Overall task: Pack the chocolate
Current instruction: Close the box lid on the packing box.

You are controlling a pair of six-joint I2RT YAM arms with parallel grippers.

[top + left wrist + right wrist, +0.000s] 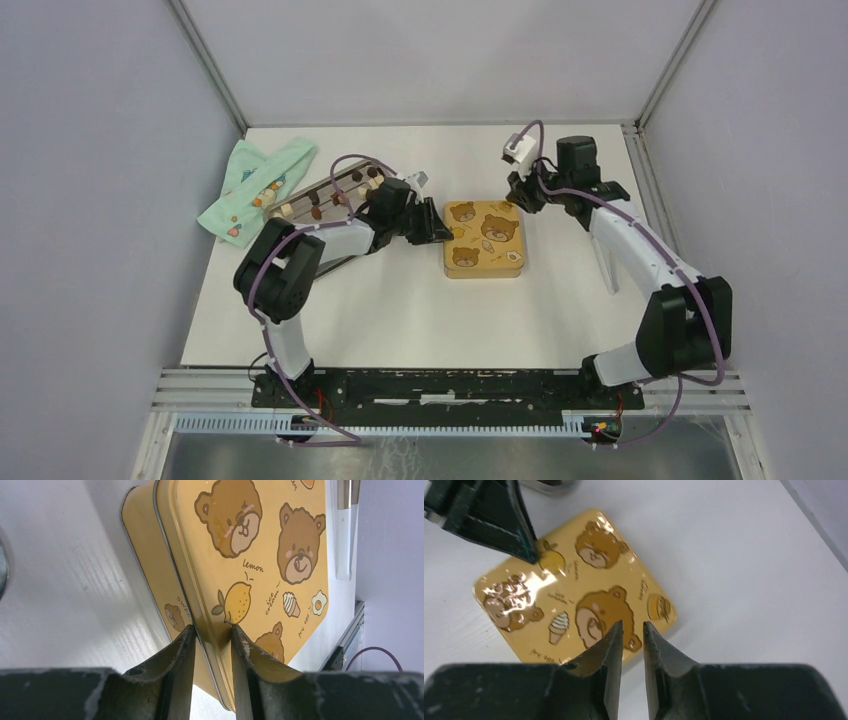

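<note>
1. Chocolate (318, 200): small dark brown, lighter brown & cream pieces. They lie spread along a long tray (345, 178) twd the far-left corner of the table (400, 320). No piece is in either gripper.
2. Tray sits at an angle to the table edges. Its left end is at a green printed cloth (262, 182) lying in the far-left corner; can't tell if the two overlap. The left arm crosses over the tray's near side, so part of it is hidden.
3. Tin (485, 240): gold, square, w/ bears, a lemon & an ice cream on the lid, lid on. It sits abt the middle of the table, a bit twd the far edge. It's right of the tray & apart from it.
4. L gripper (212, 632): at the tin's left edge, jaws drawn in to a narrow gap w/ the lid's rim between them. One fingertip (186, 642) is against the tin's side wall, the other is on the lid's top just below the lemon. Both look to be touching, so it has hold of the tin by that edge.
5. R gripper (630, 627): hangs over the tin's far-right corner & looks clear of the lid. Jaws are only a slit apart w/ nothing between them; it holds nothing.
6. The right wrist view also shows the other gripper's dark finger resting on the lid by the lemon.
</note>
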